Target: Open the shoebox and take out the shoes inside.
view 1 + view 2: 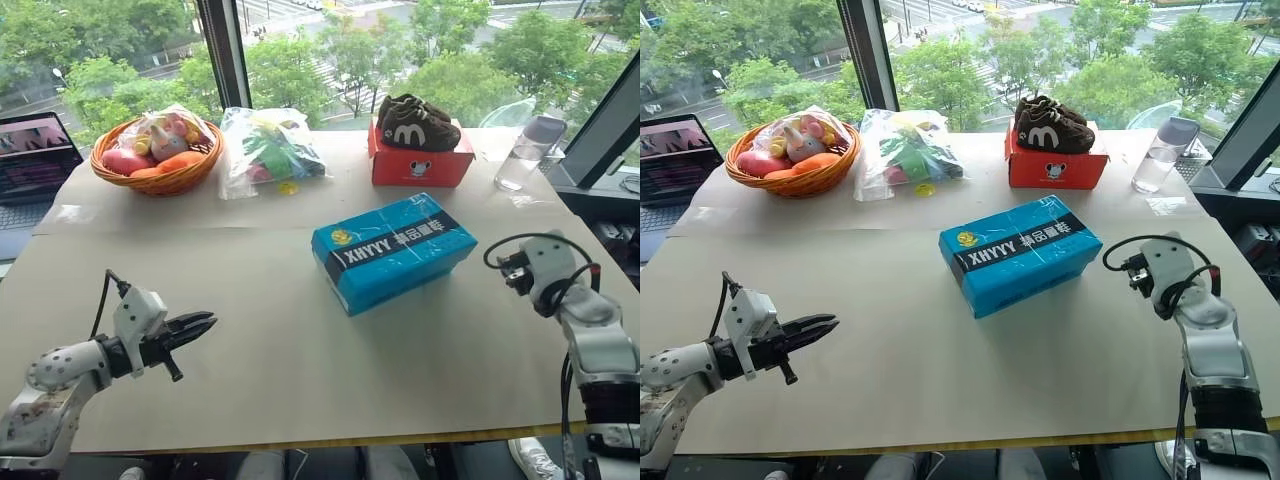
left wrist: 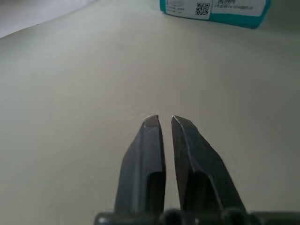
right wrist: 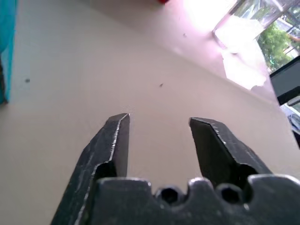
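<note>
Centrally, on the paper-covered table (image 1: 300, 370): the shoebox (image 1: 392, 252), bright blue, lid down, black band with white lettering lengthwise across the middle of its lid, set at an angle to the table edge. No shoes of the task on show with the lid down.

Near the front left corner: the left gripper (image 1: 200, 326), black fingers (image 2: 149, 154) pressed nearly together with only a sliver between the tips, nothing between them, hovering just above the bare paper and aimed toward the shoebox, well apart from it.

At the right edge: the right gripper (image 3: 159, 123), jaws parted with a plain gap, nothing held, over bare table, the box's blue side just at the edge of the wrist view.

Along the far side by the window, from left to right: a laptop (image 1: 32, 165), a wicker basket (image 1: 157, 168) of soft toys, a clear plastic bag (image 1: 268, 150) of coloured items, a red-orange box (image 1: 420, 160) with a pair of dark brown shoes (image 1: 416, 122) on top, a clear water bottle (image 1: 528, 152).
</note>
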Controlling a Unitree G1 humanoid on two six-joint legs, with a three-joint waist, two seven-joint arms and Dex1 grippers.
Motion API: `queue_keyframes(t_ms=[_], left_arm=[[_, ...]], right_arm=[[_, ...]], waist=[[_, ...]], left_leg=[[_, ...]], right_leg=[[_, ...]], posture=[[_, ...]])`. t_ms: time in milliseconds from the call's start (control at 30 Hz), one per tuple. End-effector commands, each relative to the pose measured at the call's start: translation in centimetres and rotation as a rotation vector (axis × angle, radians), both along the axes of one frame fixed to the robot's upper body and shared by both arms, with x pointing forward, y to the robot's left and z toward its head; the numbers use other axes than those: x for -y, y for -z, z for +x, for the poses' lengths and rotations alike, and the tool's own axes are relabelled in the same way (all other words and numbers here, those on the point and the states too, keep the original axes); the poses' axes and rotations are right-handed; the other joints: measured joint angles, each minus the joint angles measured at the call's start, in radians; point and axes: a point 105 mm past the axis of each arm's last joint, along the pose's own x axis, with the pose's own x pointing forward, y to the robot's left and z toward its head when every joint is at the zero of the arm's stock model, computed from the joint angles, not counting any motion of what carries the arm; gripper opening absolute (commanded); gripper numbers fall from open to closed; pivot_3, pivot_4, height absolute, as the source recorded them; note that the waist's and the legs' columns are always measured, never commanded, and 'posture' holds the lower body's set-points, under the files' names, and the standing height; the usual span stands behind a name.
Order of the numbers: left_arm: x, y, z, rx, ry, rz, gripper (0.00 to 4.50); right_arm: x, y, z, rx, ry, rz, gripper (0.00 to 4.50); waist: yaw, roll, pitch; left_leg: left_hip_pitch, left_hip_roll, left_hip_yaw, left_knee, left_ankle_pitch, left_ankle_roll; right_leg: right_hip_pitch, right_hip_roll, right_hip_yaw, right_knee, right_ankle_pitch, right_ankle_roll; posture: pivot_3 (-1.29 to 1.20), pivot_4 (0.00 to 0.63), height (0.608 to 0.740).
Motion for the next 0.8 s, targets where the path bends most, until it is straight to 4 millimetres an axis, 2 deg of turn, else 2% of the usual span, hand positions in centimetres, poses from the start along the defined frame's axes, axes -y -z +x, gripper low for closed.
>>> queue_keyframes(t_ms=[33,100,233,367,433,667,733,800], left_arm=[[2.3,-0.7,0.5,0.039,0.061,-0.012,0.00],[3.7,-0.5,1.3,0.056,0.083,-0.001,0.00],[6.6,0.1,3.6,0.089,0.098,0.025,0.00],[10.2,0.1,5.0,0.130,0.148,-0.006,0.00],[11.7,0.3,5.7,0.143,0.166,-0.001,0.00],[16.6,-0.4,7.7,0.199,0.206,-0.038,0.00],[18.1,-0.8,7.8,0.212,0.242,-0.046,0.00],[18.7,-1.2,8.0,0.224,0.258,-0.053,0.00]], right_arm=[[1.1,-1.0,0.9,-0.002,0.025,-0.070,0.90],[1.6,-1.0,2.0,-0.026,0.031,-0.103,0.06],[1.3,-0.6,4.3,-0.072,0.004,-0.186,0.03],[-0.5,-2.1,6.4,-0.014,-0.056,-0.168,0.03],[-2.3,-2.8,7.1,0.022,-0.143,-0.103,0.03],[-6.5,-3.5,7.1,0.035,-0.413,0.065,0.03],[-8.3,-3.7,6.7,0.008,-0.544,0.120,0.03],[-9.9,-3.6,6.0,-0.034,-0.667,0.153,0.03]], waist=[[0.000,0.000,0.000],[-0.002,0.000,0.000],[-0.007,0.001,0.001],[-0.022,0.001,0.001],[-0.027,0.001,0.002],[-0.026,0.001,0.002],[-0.025,0.001,0.002],[-0.025,0.001,0.002]], left_leg=[[0.000,0.000,0.000,0.000,0.000,0.000],[0.000,-0.001,0.001,0.001,0.000,0.000],[0.000,-0.002,0.001,0.004,0.001,0.001],[0.000,-0.002,0.001,0.004,0.001,0.001],[-0.001,-0.003,0.001,0.003,0.000,0.001],[0.000,-0.003,0.001,0.005,0.001,0.001],[0.000,-0.004,0.001,0.006,0.001,0.001],[0.000,-0.004,0.001,0.006,0.001,0.001]], right_leg=[[0.000,0.000,0.000,0.000,0.000,0.000],[0.000,-0.001,0.001,0.000,0.001,0.001],[0.002,-0.001,0.001,0.000,0.003,0.002],[0.002,-0.001,0.002,0.000,0.003,0.002],[0.001,-0.001,0.003,0.000,0.007,-0.003],[0.002,-0.001,0.003,0.000,0.008,-0.002],[0.003,-0.001,0.004,0.000,0.008,-0.001],[0.003,-0.001,0.004,0.000,0.008,-0.001]], posture=[[0.00,0.150,0.740],[0.00,0.150,0.740],[0.00,0.150,0.740],[0.00,0.150,0.740],[0.00,0.150,0.740],[0.00,0.150,0.740],[0.00,0.150,0.740],[0.00,0.150,0.740]])
